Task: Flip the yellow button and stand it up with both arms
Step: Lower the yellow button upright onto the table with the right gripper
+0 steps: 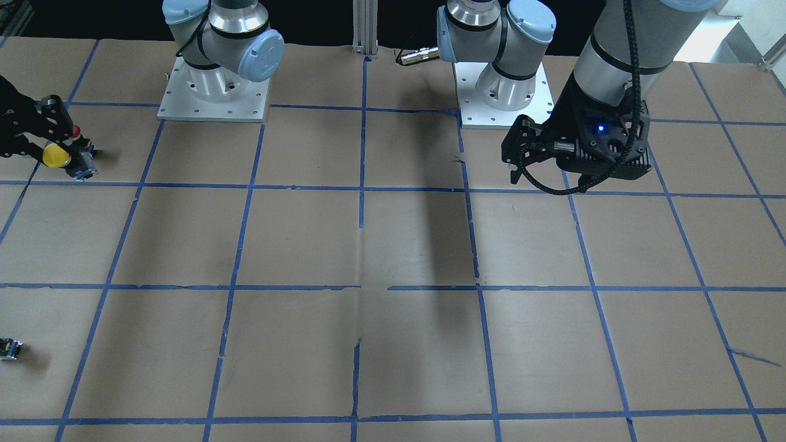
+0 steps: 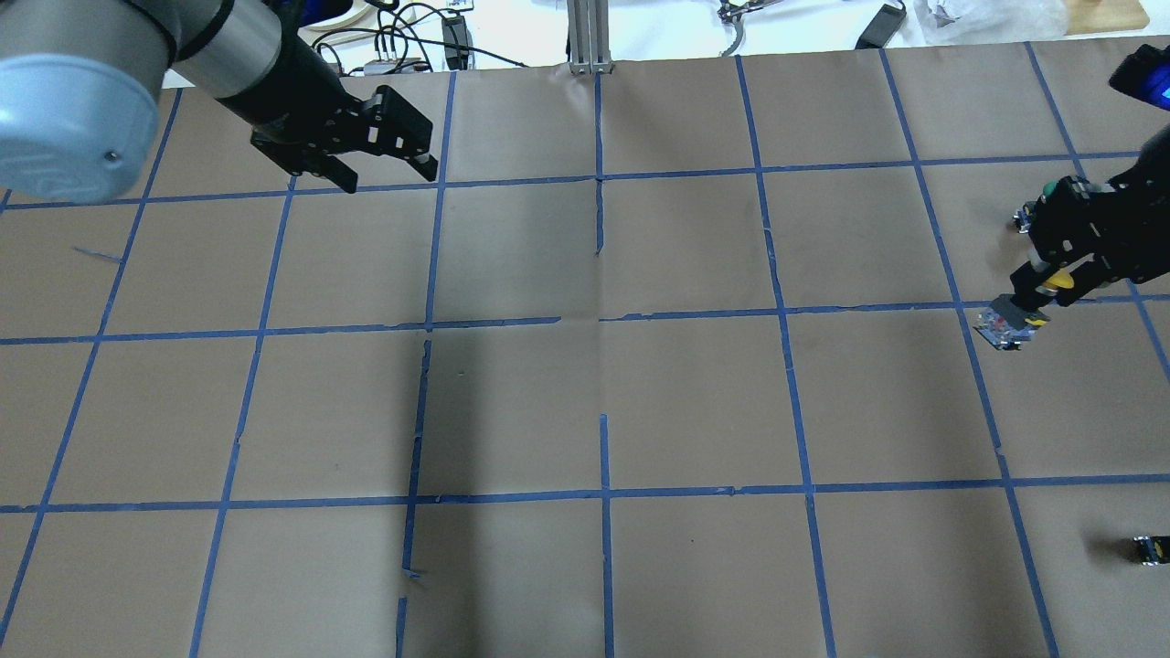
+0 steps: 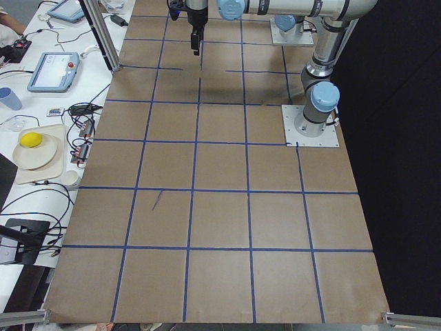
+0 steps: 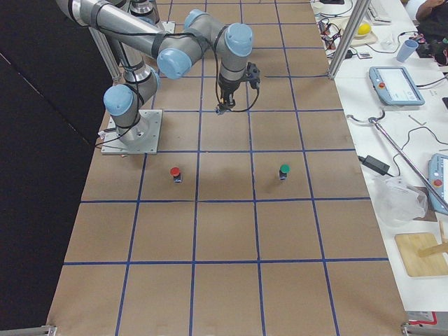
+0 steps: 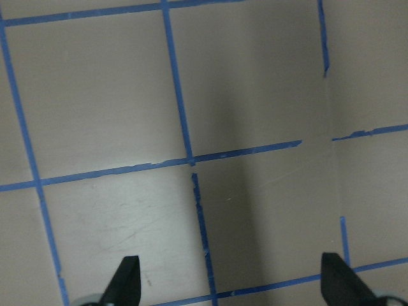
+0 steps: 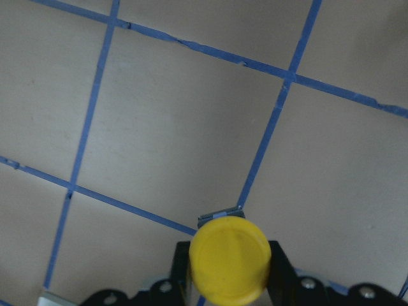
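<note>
Pinching the yellow button (image 6: 229, 258), right jaws sit across the table (image 1: 417, 245) from spread left jaws.

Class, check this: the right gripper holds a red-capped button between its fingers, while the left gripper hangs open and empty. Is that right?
No. The cap is yellow, not red: the right wrist view shows the yellow button between the fingers of the right gripper. The left gripper does hang open and empty.

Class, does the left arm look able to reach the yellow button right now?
Probably not yet. The yellow button sits clamped in the right end effector at the right edge of the table; the left end effector hangs open near the opposite side. Only distance seems to hinder.
</note>
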{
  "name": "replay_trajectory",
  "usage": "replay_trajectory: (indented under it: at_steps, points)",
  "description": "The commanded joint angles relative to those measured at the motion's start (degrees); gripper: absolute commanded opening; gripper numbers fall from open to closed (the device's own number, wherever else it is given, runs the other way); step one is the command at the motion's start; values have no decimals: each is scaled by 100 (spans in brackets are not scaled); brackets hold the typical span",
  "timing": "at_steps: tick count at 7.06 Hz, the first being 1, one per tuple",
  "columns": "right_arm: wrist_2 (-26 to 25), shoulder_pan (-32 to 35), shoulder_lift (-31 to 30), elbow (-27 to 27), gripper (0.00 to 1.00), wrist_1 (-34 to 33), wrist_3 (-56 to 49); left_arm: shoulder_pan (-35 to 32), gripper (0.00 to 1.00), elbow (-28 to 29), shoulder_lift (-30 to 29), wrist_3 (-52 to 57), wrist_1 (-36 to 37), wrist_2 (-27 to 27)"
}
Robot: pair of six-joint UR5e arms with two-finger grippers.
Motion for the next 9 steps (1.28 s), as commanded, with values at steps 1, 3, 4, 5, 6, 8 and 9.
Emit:
replay_trajectory:
  at_steps: [1,3,4,5,6,8,9]
  points:
    - [-16,-524,432,331,7,-1143,-2128,-56,99,-12,21,-47,183,248]
    - [89,-1096,1109,323,7,-1796,-3311,-56,99,14,100,-47,200,248]
    - [507,-1263,1356,314,7,-1834,-3428,-56,99,-21,109,-38,192,178]
    - [842,-1343,1454,323,7,-1843,-3743,-30,99,-30,92,-38,174,178]
    - [862,-1353,1472,331,8,-1843,-4355,22,99,-30,83,-64,104,91]
    - [793,-1353,1831,323,11,-1922,-4694,-38,99,-12,39,-82,-2,-78]
    - [784,-1362,2050,279,12,-1983,-5060,-39,99,-30,100,-73,-2,-112]
